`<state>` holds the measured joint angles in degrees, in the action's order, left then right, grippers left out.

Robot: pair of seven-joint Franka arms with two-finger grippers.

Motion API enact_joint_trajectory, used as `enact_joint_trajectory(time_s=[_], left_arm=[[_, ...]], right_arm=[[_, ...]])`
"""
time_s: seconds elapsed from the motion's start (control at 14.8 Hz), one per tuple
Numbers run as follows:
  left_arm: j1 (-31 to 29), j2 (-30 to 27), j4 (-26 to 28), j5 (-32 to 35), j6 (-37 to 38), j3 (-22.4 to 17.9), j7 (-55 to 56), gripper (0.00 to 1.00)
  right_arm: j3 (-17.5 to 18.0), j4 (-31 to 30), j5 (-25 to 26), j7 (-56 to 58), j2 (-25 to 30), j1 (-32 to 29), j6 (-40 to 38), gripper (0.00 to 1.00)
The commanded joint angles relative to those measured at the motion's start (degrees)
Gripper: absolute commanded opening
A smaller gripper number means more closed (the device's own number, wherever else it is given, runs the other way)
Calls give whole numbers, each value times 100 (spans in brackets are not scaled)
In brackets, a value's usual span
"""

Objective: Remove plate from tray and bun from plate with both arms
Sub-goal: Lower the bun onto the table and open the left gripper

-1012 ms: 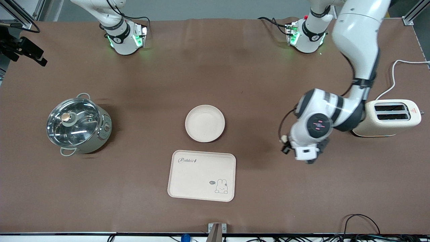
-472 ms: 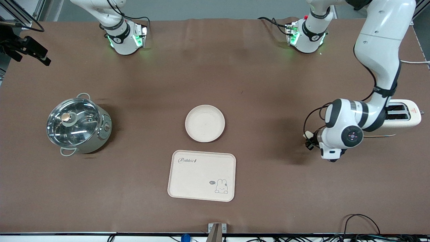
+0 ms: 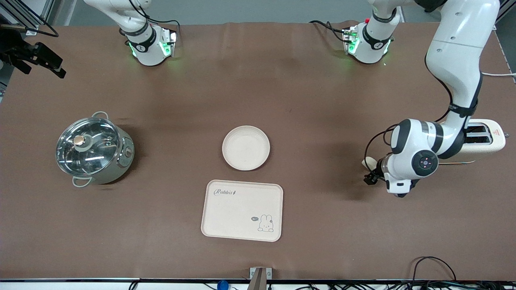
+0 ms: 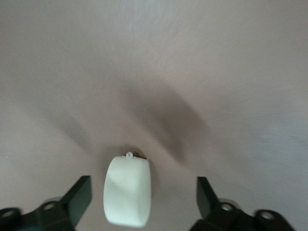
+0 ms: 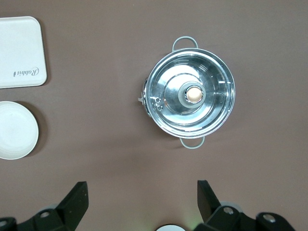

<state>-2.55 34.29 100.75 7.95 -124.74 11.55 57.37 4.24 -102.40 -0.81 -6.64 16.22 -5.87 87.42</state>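
Pale cream cylindrical bun (image 4: 127, 190) lies on the brown table between the left gripper's (image 4: 143, 197) spread, untouching fingers, beside the cream toaster (image 3: 481, 139). Round cream plate (image 3: 246, 148) sits mid-table, just farther than the rabbit tray (image 3: 242, 209). Right gripper (image 5: 142, 202) waits open, high above the table, beyond the steel lidded pot (image 5: 190, 96).

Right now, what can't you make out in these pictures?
Bun: front view, mostly hidden by the left arm; left gripper open around it.
Toaster: front view, partly covered by the left arm.
Pot contents: both views, lid glare.
Right gripper, open above the table: right wrist view's edge cuts off its body.
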Motion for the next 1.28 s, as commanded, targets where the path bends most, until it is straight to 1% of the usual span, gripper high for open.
enact_joint_trajectory(time_s=[0.0, 0.2, 0.34, 0.61, 0.88, 1.01, 1.08, 1.21], left_arm=[[18, -615, -168, 48, 719, 75, -225, 100], [-44, -844, -1011, 48, 1721, 119, -909, 100], [-52, -1134, -1381, 48, 2206, 111, -1594, 100], [-44, -1994, -1462, 40, 2751, 102, -2939, 100], [-35, -2891, -1453, -118, 3683, 128, -3785, 100], [-61, -3190, -1444, -372, 3737, 102, -4284, 100], [-53, -3296, -1444, -400, 3833, 84, -4618, 100], [-52, -3446, -1444, -417, 3965, 75, -4858, 100]], right_arm=[[-11, -43, 107, -40, 110, 42, -5, 100], [-19, -52, 107, -48, 110, 42, -5, 100], [-19, -61, 107, -48, 110, 33, -32, 100], [-28, -61, 107, -48, 110, 25, -40, 100], [-37, -61, 107, -57, 101, 16, -5, 100], [-28, -52, 107, -48, 110, 33, -14, 100], [-11, -52, 107, -57, 110, 51, -23, 100], [-2, -52, 107, -57, 110, 86, -14, 100]])
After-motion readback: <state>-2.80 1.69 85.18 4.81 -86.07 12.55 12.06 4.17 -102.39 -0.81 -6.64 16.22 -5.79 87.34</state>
